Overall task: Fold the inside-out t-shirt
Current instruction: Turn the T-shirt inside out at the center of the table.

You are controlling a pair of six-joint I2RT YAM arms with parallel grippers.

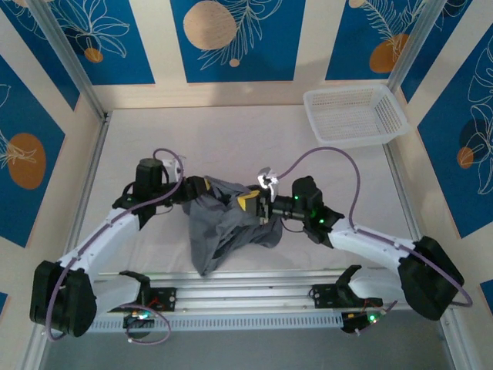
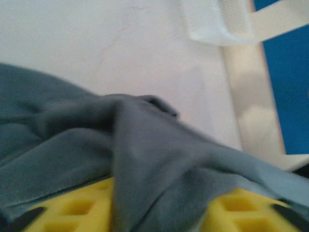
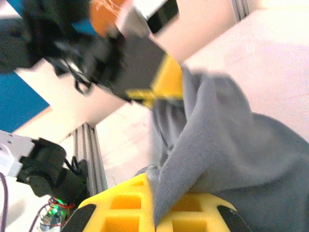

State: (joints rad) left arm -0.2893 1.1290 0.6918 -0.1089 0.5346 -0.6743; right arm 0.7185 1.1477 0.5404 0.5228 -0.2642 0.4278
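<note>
far right on table (image 1: 231, 139), white mesh basket (image 1: 317, 116), well apart frm t-shirt (image 1: 223, 223)

Setting: robotics lab test cell. Evidence: bench (image 1: 231, 139) under white sheet, boxed in by aluminium frame posts (image 1: 73, 65) and blue printed backdrop panels (image 1: 231, 38). Left arm (image 1: 108, 227) and right arm (image 1: 370, 239) bolted at slotted aluminium rail (image 1: 246, 297). Exposed purple cable (image 1: 331, 149); green status LEDs (image 1: 320, 223).

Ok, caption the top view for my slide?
Right gripper pinches the bunched grey t-shirt, left gripper at its other side; white basket back right.
</note>
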